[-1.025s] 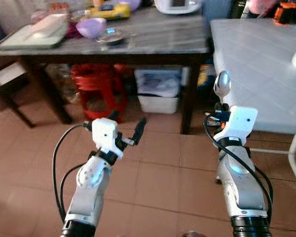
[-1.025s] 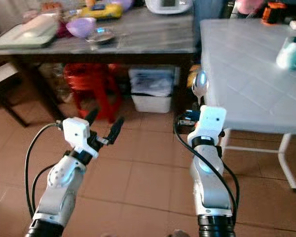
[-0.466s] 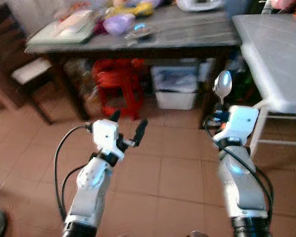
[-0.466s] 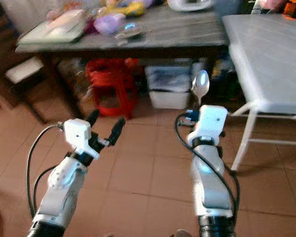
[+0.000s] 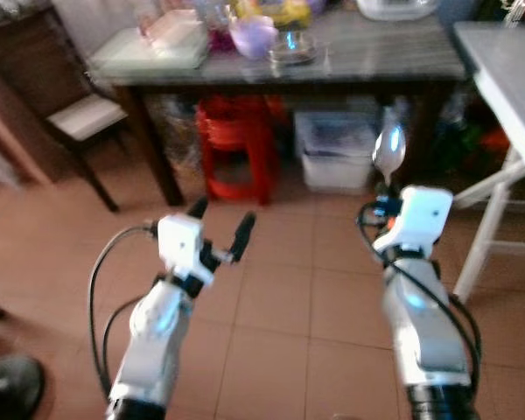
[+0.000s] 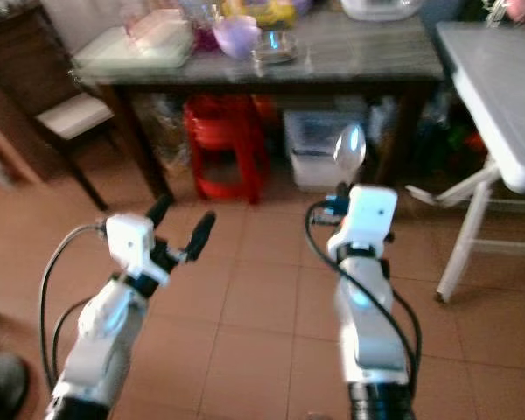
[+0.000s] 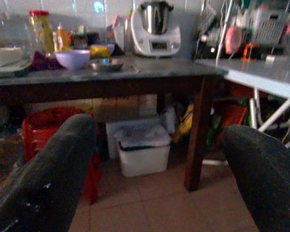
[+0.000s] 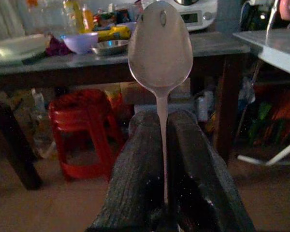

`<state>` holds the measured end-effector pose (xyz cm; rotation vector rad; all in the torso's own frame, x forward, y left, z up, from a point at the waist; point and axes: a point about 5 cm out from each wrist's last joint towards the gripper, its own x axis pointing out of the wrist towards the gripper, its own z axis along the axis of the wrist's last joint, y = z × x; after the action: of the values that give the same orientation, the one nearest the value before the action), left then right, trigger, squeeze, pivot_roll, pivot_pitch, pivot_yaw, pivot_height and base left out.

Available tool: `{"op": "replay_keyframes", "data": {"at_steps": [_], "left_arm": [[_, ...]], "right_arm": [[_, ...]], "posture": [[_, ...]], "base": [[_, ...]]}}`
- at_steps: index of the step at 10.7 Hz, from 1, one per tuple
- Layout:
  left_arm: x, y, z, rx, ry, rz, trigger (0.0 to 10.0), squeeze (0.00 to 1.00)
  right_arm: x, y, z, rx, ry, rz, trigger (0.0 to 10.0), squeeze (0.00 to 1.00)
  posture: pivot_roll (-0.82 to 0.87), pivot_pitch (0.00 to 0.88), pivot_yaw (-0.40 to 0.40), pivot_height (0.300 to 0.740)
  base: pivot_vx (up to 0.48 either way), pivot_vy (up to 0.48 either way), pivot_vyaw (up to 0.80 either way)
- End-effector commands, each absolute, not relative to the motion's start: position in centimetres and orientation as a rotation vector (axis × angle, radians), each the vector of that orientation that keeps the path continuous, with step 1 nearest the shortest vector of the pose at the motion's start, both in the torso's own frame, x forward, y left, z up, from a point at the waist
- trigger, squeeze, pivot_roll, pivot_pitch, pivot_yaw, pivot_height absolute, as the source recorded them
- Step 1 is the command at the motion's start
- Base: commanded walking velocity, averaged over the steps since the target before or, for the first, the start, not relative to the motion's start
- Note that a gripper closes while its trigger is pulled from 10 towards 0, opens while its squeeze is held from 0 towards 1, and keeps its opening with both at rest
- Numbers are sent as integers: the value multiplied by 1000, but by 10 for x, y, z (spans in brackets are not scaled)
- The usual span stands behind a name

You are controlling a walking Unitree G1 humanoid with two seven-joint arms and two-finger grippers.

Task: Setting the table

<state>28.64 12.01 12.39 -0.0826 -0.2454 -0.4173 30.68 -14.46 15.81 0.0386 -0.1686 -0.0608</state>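
Spoon (image 8: pixel 160 46) held upright by handle just below bowl in right gripper (image 8: pixel 165 145) jaws; may slip while walking; left gripper (image 5: pixel 217 229) jaws wide, empty

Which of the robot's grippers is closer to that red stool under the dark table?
Left. The left gripper, fingers open, hovers just in front of the red stool. The right gripper, holding a spoon upright, sits further off to the stool's right.

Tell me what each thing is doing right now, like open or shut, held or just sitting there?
Right gripper: shut on the spoon.
Spoon: held upright, bowl end up.
Left gripper: open, holding nothing.
Purple bowl: sitting upright on the dark table.
Red stool: standing under that table.
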Motion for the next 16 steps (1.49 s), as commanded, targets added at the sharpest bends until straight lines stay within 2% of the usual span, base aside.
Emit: {"op": "replay_keyframes", "data": {"at_steps": [1, 8, 16], "left_arm": [[288, 119, 129, -80, -267, -423, 10000, 0], [286, 117, 127, -89, -263, -434, 10000, 0], [286, 113, 126, -92, -253, -446, 10000, 0]], "right_arm": [[308, -145, 165, 28, -194, -52, 10000, 0], [310, -143, 164, 27, -193, -38, 10000, 0], [310, -143, 163, 32, -188, -38, 10000, 0]], "posture": [[-94, 124, 99, 740], [-92, 121, 95, 740], [-94, 122, 96, 740]], "base": [[480, 0, 0], [480, 0, 0], [480, 0, -574]]}}
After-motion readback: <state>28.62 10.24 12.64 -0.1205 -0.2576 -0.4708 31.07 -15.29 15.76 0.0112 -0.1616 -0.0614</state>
